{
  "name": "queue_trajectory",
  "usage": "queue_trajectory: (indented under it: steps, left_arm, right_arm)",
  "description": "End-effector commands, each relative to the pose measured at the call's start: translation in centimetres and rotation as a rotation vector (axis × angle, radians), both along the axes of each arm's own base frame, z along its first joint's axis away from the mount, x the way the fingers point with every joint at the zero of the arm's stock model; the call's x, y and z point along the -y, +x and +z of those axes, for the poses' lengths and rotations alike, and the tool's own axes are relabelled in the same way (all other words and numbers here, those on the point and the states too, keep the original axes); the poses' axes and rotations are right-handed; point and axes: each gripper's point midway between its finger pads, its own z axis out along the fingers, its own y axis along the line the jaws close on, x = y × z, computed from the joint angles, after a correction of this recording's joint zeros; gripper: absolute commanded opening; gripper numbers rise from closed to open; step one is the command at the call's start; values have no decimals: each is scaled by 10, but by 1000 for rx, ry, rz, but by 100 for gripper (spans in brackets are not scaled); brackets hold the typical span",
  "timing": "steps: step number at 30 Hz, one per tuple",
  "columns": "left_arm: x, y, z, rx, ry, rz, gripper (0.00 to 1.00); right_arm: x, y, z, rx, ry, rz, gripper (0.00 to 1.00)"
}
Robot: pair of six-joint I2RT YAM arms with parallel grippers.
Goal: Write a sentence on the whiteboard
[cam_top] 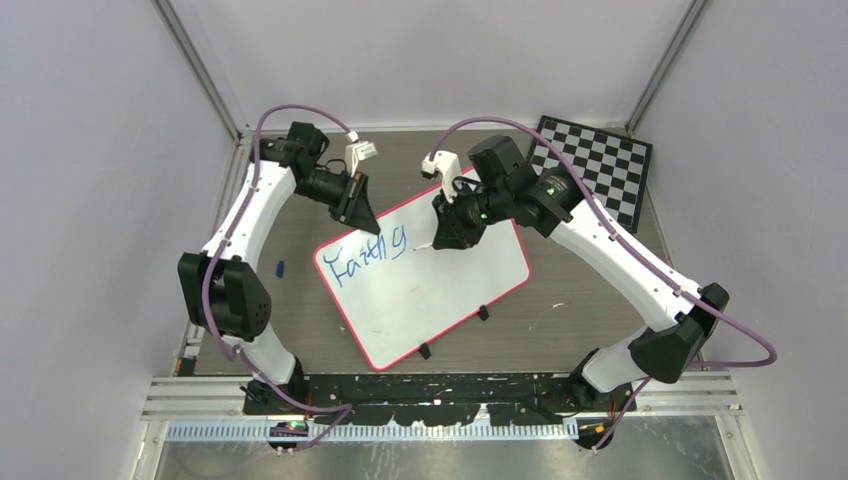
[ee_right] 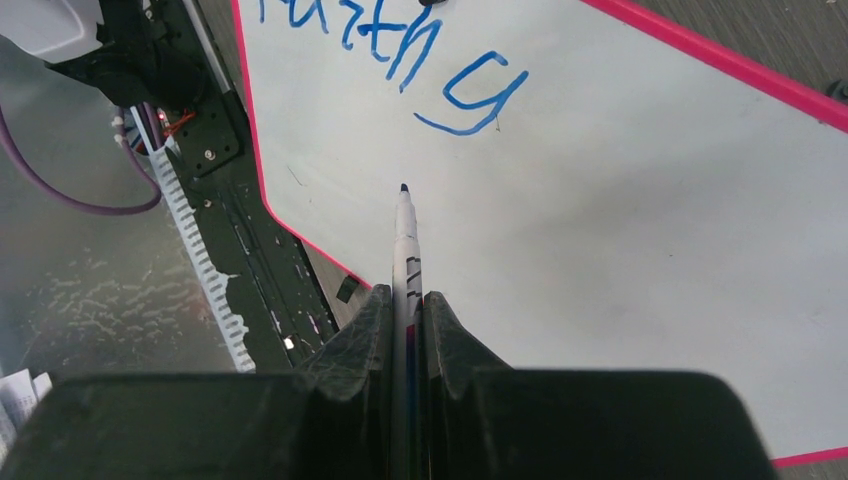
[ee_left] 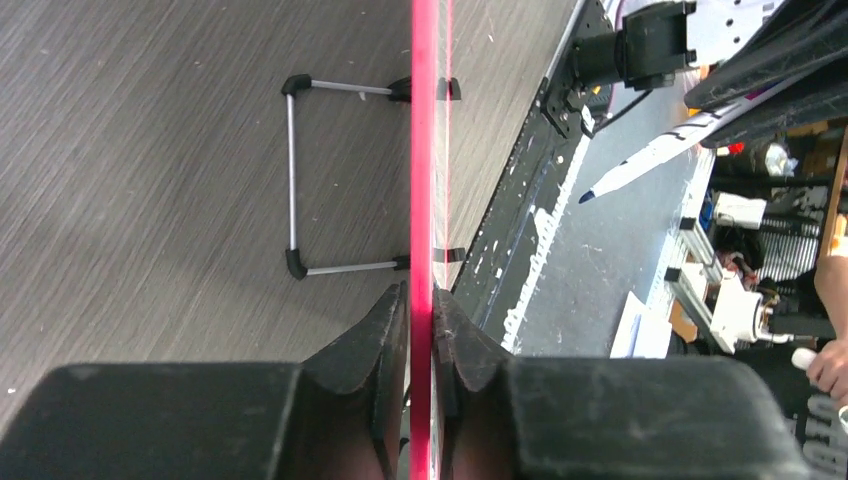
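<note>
The whiteboard [cam_top: 430, 295] lies tilted on the table, white with a red-pink rim. Blue marker letters [cam_top: 368, 256] of the sentence read about "Faith g" along its upper left. My left gripper [cam_top: 364, 220] is at the board's far edge. In the left wrist view the left gripper [ee_left: 421, 312] is shut on the red rim [ee_left: 423, 150], seen edge-on. My right gripper [ee_right: 408, 305] is shut on a white marker [ee_right: 405, 245]. Its dark tip points at the bare board [ee_right: 640, 230] just right of the letter "g" [ee_right: 470, 98].
A black-and-white chessboard [cam_top: 597, 165] lies at the back right. A small blue object [cam_top: 280, 268] sits on the table left of the board. The board's wire stand [ee_left: 292, 170] shows beneath it. Black clips [cam_top: 483, 313] sit on its near edge.
</note>
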Motion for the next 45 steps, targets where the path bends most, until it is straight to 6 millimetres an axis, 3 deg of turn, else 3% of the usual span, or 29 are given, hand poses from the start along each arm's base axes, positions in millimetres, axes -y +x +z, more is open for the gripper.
queue_trajectory:
  steps: [1, 4, 15, 21, 32, 45]
  left_arm:
    - [10, -1, 4, 42, -19, -98, 11]
    - [15, -6, 3, 37, -10, -159, 0]
    - [24, -21, -9, 22, 34, -362, 0]
    - [31, -22, -18, -25, 43, -364, 0]
    - [27, -24, -20, -31, 81, -327, 0]
    - [27, -25, -23, -36, 84, -320, 0]
  right_arm:
    - [8, -8, 21, 42, 37, 33, 0]
    - [9, -11, 18, 34, 30, 46, 0]
    - [3, -5, 8, 21, 20, 40, 0]
    - [5, 7, 5, 54, 5, -7, 0]
    - [6, 30, 6, 102, 36, -140, 0]
    - [3, 40, 6, 129, 99, -211, 0]
